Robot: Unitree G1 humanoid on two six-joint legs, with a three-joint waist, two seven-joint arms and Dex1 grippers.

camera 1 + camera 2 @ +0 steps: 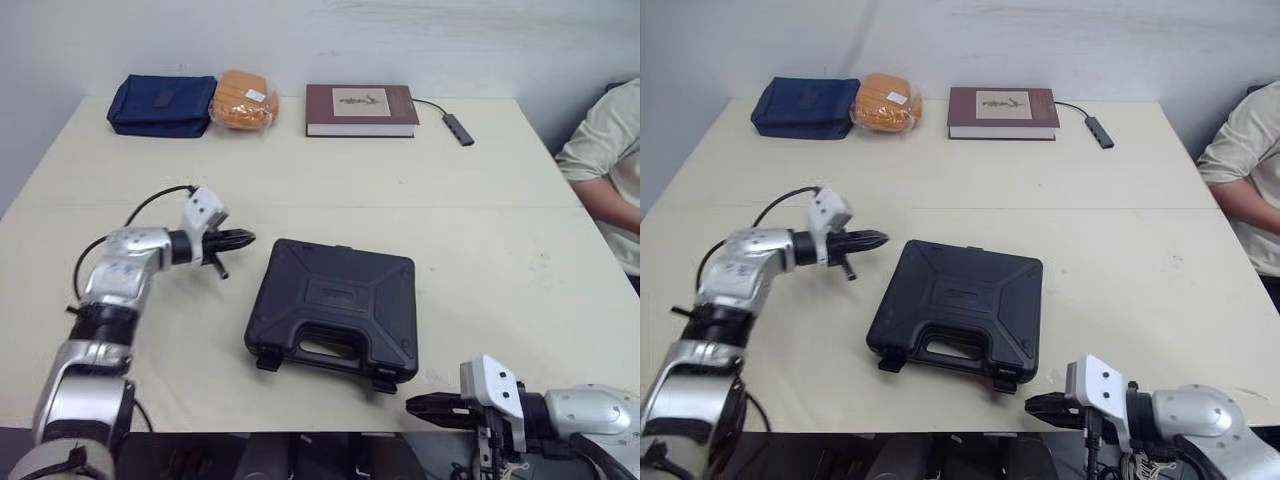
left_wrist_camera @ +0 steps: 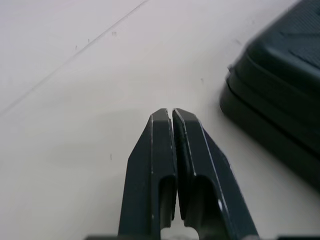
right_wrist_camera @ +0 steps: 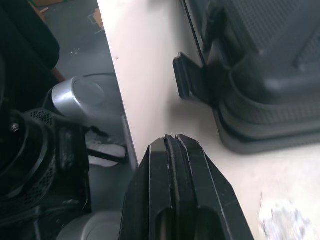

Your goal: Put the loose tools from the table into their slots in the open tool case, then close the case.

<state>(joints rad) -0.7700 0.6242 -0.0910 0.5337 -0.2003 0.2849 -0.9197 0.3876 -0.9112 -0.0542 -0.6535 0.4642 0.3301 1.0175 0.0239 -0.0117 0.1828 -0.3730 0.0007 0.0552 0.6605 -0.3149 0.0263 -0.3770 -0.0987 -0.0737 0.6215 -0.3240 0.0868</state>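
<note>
the tool case lies flat near the middle of the worktop, its handle side toward the near edge. the left end effector hangs just left of the case's far left corner, apart from it. the right end effector sits at the near edge, just right of the case's near right latch. along the far edge, from left to right: a pouch, a wrapped bundle touching it, a book, and a cabled adapter. a person sits at the right edge.
</note>
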